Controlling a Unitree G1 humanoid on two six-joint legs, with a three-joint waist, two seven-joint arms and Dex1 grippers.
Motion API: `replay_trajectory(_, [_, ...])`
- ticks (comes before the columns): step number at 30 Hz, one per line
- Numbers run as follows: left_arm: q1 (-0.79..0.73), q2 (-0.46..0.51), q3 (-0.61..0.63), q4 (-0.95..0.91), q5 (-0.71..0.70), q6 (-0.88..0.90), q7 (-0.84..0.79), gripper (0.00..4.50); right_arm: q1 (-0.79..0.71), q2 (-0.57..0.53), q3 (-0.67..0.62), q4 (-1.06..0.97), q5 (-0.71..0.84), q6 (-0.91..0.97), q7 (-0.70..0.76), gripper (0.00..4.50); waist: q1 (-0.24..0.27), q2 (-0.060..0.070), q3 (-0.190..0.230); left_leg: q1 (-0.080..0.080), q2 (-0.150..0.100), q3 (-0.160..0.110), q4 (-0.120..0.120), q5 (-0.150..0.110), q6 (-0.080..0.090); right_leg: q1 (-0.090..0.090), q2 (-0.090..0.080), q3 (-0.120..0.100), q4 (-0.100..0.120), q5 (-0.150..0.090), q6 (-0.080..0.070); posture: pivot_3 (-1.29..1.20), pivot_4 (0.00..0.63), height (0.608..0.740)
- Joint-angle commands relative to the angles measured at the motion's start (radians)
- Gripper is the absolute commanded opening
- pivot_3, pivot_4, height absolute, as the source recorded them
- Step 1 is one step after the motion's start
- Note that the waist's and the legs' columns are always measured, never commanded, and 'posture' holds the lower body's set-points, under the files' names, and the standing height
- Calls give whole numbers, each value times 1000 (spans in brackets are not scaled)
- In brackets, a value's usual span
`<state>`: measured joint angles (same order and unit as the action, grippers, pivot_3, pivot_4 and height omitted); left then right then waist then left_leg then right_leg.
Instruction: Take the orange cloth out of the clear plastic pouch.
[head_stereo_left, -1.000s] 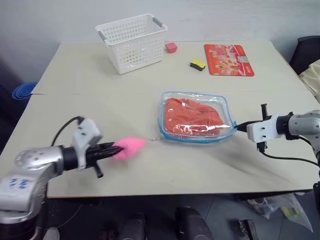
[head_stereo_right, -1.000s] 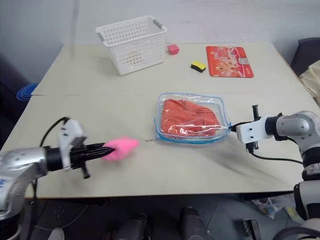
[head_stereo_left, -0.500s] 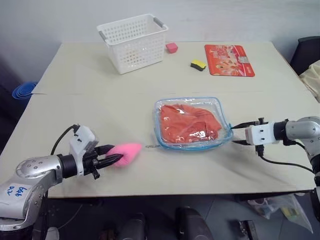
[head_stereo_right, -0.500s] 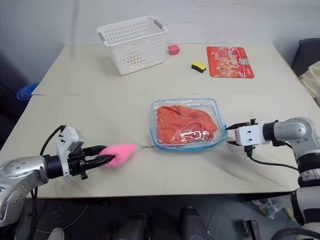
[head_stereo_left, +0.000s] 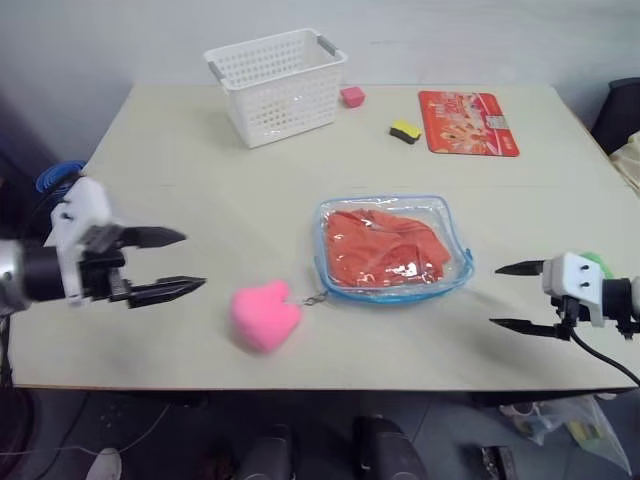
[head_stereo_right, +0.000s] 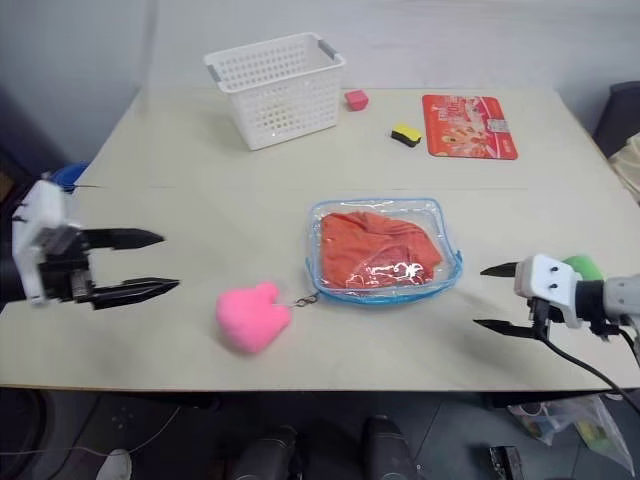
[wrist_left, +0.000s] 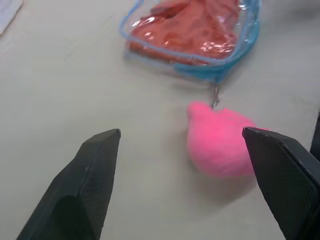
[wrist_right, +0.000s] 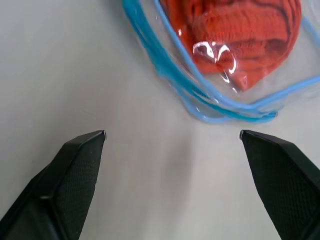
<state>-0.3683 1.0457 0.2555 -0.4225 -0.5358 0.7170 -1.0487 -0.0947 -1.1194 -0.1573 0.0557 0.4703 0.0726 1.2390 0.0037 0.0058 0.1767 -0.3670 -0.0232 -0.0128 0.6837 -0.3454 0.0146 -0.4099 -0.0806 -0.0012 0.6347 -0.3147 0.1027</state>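
Orange cloth (head_stereo_left: 385, 247) sits inside the clear plastic pouch (head_stereo_left: 333, 273) on the worktop (head_stereo_left: 200, 170); left pincer (head_stereo_left: 172, 263) and right pincer (head_stereo_left: 512, 296) both spread, holding nothing.

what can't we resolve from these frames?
- Clear plastic pouch opening: whether zipped or open cannot be told in the eye views; glare and the orange cloth mask it.
- Print on the red card: too small.
- White basket contents: lattice wall hides them.
- Green object behind the right gripper: mostly hidden by it.
- Pouch's far end: cut off by the right wrist view's edge.
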Motion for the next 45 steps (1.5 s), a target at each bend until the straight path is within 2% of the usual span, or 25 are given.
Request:
replay_trajectory(1, [-150,-96,-332,49,292,-272,54,4115,57,15,-92,-257,179,244,-82,4500,2,0,0,-1,0,0,0,0,0,-1,1,0,0,0,0,0,150,740])
replay_trajectory(3, [-230,-181,-466,129,428,-398,90,4115,80,42,-110,-352,238,326,-135,4500,7,0,0,-1,0,0,0,0,-1,-1,2,0,1,0,1,0,150,740])
replay_trajectory(6, [-331,-347,-617,266,551,-496,139,4115,113,105,-111,-475,293,409,-222,4500,11,-3,2,-3,0,4,0,0,0,-4,4,2,3,1,1,0,150,740])
replay_trajectory(10, [-366,-484,-686,337,573,-531,123,4115,168,172,-102,-561,273,438,-293,4500,21,-5,2,-4,0,5,0,0,2,-5,4,4,5,1,2,0,150,740])
replay_trajectory(14, [-359,-548,-672,313,519,-482,79,4115,215,204,-105,-603,245,439,-321,4500,21,-6,3,-4,-1,6,1,-1,3,-4,4,4,4,2,3,0,150,740])
replay_trajectory(19, [-354,-560,-708,340,589,-532,83,4115,238,225,-118,-616,217,426,-354,4500,20,-6,3,-2,-1,6,1,0,3,-4,4,5,2,2,3,0,150,740])
replay_trajectory(23, [-347,-584,-718,355,638,-547,113,3245,237,232,-121,-608,195,414,-359,4500,21,-6,3,-2,-1,6,1,0,3,-4,4,5,3,2,3,0,150,740])
replay_trajectory(33, [-326,-627,-710,365,685,-547,152,115,224,235,-124,-584,165,399,-342,4500,21,-6,2,-2,-1,6,1,0,3,-4,4,5,3,2,3,0,150,740])
replay_trajectory(41, [-324,-705,-560,294,524,-430,177,26,186,236,-76,-547,67,338,-336,4500,20,-6,2,-3,-1,6,2,0,3,-4,3,5,3,2,3,0,150,740])
replay_trajectory(45, [-305,-694,-520,273,494,-402,184,0,130,236,-12,-496,-28,250,-318,3238,19,-6,2,-2,-1,6,2,1,2,-4,4,5,3,2,3,0,150,740])
